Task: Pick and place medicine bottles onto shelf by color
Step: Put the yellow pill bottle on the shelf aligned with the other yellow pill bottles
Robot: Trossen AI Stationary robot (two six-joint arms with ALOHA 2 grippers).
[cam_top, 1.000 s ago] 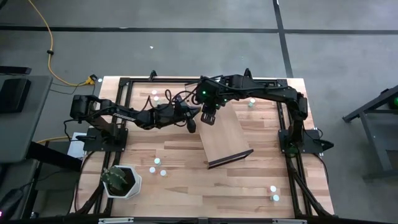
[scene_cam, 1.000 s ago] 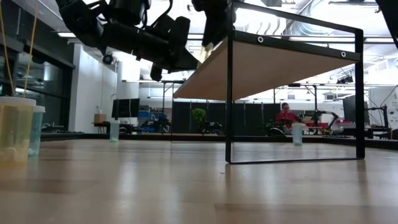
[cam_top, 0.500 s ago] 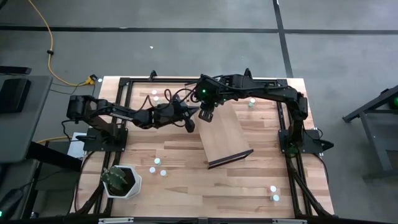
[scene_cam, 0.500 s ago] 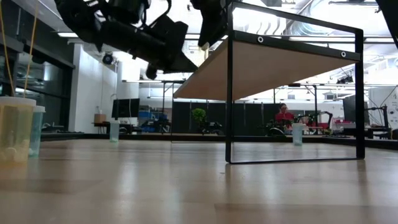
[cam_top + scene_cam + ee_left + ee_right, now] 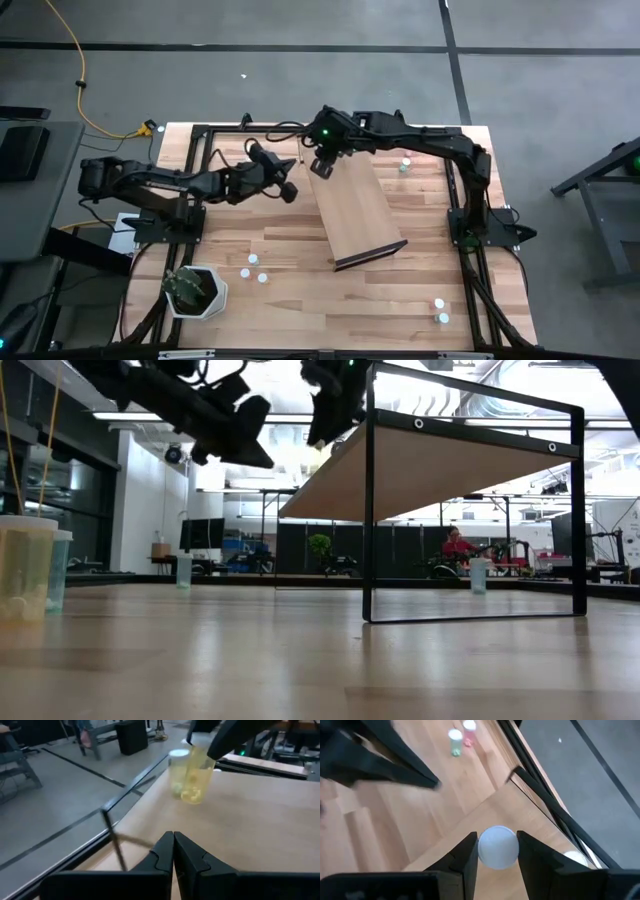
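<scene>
High view: right claw (image 5: 322,168) positioned over the far corner of the shelf (image 5: 360,212), a level light-wood board with a dark frame edge; left claw (image 5: 288,190) drawn off to the side over bare desk (image 5: 300,290), apart from the board. Loose medicine bottles scattered: a pair near the far edge (image 5: 250,152), a pair beside the planter (image 5: 252,266), a pair past the shelf's far side (image 5: 405,165), a pair at the near right corner (image 5: 440,310). Ample open room around the board's left side; black perimeter rails border the desk. Low view: shelf (image 5: 440,470) seen from beneath, level, carried on a thin dark frame; both arms overhead; a yellow bottle (image 5: 25,568) close at the left. A level surface judged likely to let a round bottle roll or slide if set down off-upright. Left wrist view: left claw (image 5: 173,851) clenched on nothing, fingers pressed together; a yellow bottle (image 5: 192,781) hangs in the other arm's grip above the shelf board (image 5: 250,820), near its edge. Right wrist view: right claw (image 5: 496,851) grasping a white-capped bottle (image 5: 497,846) by its sides just under the cap, directly over the shelf corner, two more bottles (image 5: 461,736) on the desk beyond. Bottle judged light, rigid, smooth plastic; best held across the body, squarely, since a round wall may twist out. Frame edge close to the fingers; caution advised on descent.
</scene>
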